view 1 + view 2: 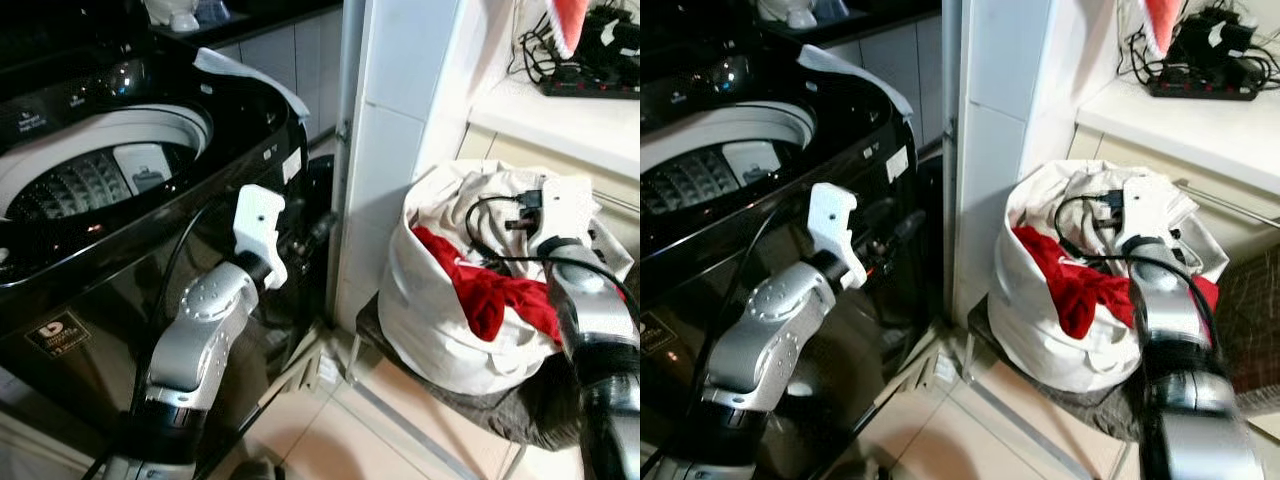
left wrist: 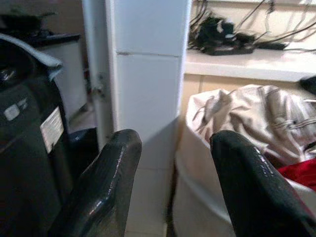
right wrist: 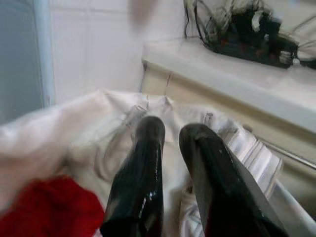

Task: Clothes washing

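Clothes: a red garment (image 1: 490,285) and pale striped cloth (image 3: 148,128) lie heaped in the white laundry bag (image 1: 440,330) directly under my right claw (image 3: 170,136), whose fingers stand narrowly parted over the pile and hold nothing; by my judgement the load is barely begun. Washing machine (image 1: 100,170): lid up, drum open, beside my left claw (image 2: 170,148), which hangs wide and empty. Obstacles: a white tiled pillar (image 1: 385,150) between machine and bag, and my own black cable (image 1: 500,262) trailing across the laundry.
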Controlling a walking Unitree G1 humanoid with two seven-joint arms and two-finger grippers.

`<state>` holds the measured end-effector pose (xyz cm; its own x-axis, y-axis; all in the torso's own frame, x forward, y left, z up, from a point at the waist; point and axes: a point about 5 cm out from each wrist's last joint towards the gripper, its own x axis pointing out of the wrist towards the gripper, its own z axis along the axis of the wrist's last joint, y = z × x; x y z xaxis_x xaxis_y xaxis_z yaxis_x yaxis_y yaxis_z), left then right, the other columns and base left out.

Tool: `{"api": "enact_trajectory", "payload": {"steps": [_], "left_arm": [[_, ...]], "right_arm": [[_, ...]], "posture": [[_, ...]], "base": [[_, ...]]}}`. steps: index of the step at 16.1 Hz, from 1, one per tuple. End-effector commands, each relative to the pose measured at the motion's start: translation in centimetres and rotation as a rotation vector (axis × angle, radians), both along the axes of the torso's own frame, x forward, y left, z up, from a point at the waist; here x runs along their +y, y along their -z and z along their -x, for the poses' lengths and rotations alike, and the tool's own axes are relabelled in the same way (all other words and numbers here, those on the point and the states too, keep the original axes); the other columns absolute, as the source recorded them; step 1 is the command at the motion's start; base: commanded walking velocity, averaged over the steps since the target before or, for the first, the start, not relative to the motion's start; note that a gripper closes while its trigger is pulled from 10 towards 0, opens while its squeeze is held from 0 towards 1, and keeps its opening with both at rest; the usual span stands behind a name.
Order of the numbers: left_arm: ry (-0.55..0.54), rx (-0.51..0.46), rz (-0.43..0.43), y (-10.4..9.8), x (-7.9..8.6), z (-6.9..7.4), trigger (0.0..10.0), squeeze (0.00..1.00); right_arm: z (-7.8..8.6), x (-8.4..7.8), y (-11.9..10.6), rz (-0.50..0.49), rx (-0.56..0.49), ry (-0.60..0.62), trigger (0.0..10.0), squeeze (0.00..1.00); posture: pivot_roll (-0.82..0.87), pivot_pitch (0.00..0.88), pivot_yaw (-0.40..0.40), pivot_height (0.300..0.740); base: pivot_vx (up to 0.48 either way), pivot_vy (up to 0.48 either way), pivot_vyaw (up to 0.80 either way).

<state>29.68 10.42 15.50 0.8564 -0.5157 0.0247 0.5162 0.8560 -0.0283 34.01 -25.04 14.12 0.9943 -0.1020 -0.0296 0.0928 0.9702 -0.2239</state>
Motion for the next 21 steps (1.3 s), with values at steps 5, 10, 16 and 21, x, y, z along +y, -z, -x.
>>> {"api": "enact_trajectory", "payload": {"steps": [5,10,16,21], "left_arm": [[-0.12,-0.011,-0.019,0.8,0.7,0.9,10.0,0.0],[-0.133,-0.028,-0.092,0.6,0.3,0.8,10.0,0.0],[-0.141,-0.034,-0.039,0.0,0.4,0.0,10.0,0.0],[-0.12,-0.016,-0.034,0.4,0.0,0.2,10.0,0.0]], "right_arm": [[3.6,8.2,-0.3,-0.074,-0.027,-0.269,10.0,0.0],[4.4,10.1,-1.3,-0.075,0.006,-0.292,10.0,0.0],[5.2,9.4,-1.4,-0.116,0.054,-0.231,10.0,0.0],[5.6,9.5,-1.2,-0.099,0.082,-0.264,10.0,0.0]], "posture": [[0.1,0.0,-0.049,0.74],[0.11,0.0,-0.046,0.74],[0.07,0.0,-0.018,0.74],[0.07,0.0,-0.017,0.74]], "base": [[0.0,0.0,0.0],[0.0,-0.075,0.0],[0.0,0.0,-0.25],[0.259,0.0,-0.46]]}}
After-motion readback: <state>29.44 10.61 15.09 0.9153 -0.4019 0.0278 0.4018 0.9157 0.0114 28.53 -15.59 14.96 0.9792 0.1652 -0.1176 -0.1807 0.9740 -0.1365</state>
